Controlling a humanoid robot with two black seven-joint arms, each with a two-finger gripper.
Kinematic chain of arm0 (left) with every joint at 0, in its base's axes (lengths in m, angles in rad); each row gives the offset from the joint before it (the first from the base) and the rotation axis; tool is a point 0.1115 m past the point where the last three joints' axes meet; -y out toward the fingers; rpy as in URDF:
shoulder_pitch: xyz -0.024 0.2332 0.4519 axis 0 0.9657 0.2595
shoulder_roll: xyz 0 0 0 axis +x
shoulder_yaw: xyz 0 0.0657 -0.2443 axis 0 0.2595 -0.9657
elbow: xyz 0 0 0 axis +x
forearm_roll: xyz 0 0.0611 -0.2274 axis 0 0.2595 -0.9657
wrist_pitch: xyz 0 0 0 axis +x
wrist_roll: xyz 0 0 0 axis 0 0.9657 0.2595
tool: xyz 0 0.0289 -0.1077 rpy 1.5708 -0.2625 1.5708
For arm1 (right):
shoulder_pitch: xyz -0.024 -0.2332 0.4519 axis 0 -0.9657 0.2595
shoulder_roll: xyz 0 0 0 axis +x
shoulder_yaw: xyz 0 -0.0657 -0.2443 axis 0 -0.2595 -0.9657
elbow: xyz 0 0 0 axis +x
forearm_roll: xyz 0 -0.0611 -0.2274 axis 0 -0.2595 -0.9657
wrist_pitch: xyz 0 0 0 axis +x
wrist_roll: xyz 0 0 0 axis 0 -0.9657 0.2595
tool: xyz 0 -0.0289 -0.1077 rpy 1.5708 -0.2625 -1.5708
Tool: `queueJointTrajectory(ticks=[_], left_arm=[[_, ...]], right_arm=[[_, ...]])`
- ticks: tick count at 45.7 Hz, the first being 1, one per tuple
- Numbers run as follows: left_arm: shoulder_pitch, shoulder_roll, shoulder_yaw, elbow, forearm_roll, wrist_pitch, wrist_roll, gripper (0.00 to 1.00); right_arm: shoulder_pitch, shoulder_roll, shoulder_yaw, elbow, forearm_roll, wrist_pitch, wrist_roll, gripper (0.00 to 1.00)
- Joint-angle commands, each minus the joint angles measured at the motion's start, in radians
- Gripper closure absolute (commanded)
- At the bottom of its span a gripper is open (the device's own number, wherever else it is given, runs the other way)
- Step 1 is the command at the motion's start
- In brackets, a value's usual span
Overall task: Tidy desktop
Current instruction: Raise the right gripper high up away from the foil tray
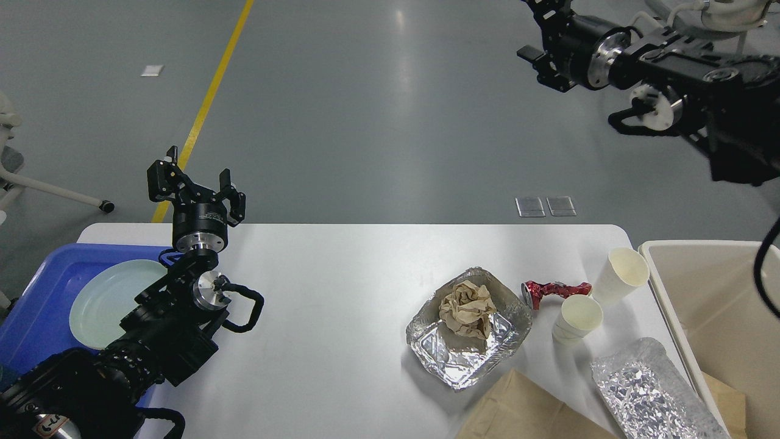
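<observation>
The desktop [341, 341] lies below both arms, its rubbish crowded at the end under the right arm. The left gripper [196, 186] hovers over the far edge with its fingers spread and nothing between them; the blue tray [36, 292] and its pale plate [103, 299] sit just beside and below it. The right gripper [548, 36] is raised well above and beyond the table, partly cut off by the frame, with its fingers spread.

The risks look greatest in the crowded patch. A descent toward the foil tray [466, 350] could knock over the paper cups [579, 317], which stand close together and look light. The crumpled paper [468, 308] rests loosely in the foil and might spill if the tray tips. The red can [551, 289] is crushed and easily missed.

Counted: two paper cups, one foil tray, one foil packet [646, 390], one crushed red can, one crumpled paper, one brown bag [524, 414], one cream bin [719, 305], one plate.
</observation>
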Motion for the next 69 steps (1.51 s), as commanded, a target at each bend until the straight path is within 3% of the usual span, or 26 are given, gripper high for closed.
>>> queueJointTrajectory(ticks=[1, 11, 24, 35, 41, 69], left_arm=[[0.000, 0.000, 0.000, 0.000, 0.000, 0.000, 0.000, 0.00], [0.000, 0.000, 0.000, 0.000, 0.000, 0.000, 0.000, 0.00], [0.000, 0.000, 0.000, 0.000, 0.000, 0.000, 0.000, 0.00], [0.000, 0.000, 0.000, 0.000, 0.000, 0.000, 0.000, 0.00], [0.000, 0.000, 0.000, 0.000, 0.000, 0.000, 0.000, 0.00], [0.000, 0.000, 0.000, 0.000, 0.000, 0.000, 0.000, 0.00]], right_arm=[[0.167, 0.000, -0.147, 0.085, -0.038, 0.074, -0.001, 0.00], [0.502, 0.002, -0.360, 0.270, -0.332, 0.348, -0.001, 0.00], [0.880, -0.003, -0.497, 0.563, -0.538, 0.493, -0.015, 0.00], [1.135, 0.002, -0.513, 0.732, -0.546, 0.726, -0.015, 0.00], [1.262, -0.007, -0.503, 0.803, -0.540, 0.729, -0.010, 0.00], [1.266, -0.049, -0.575, 0.850, -0.534, 0.729, -0.010, 0.00]])
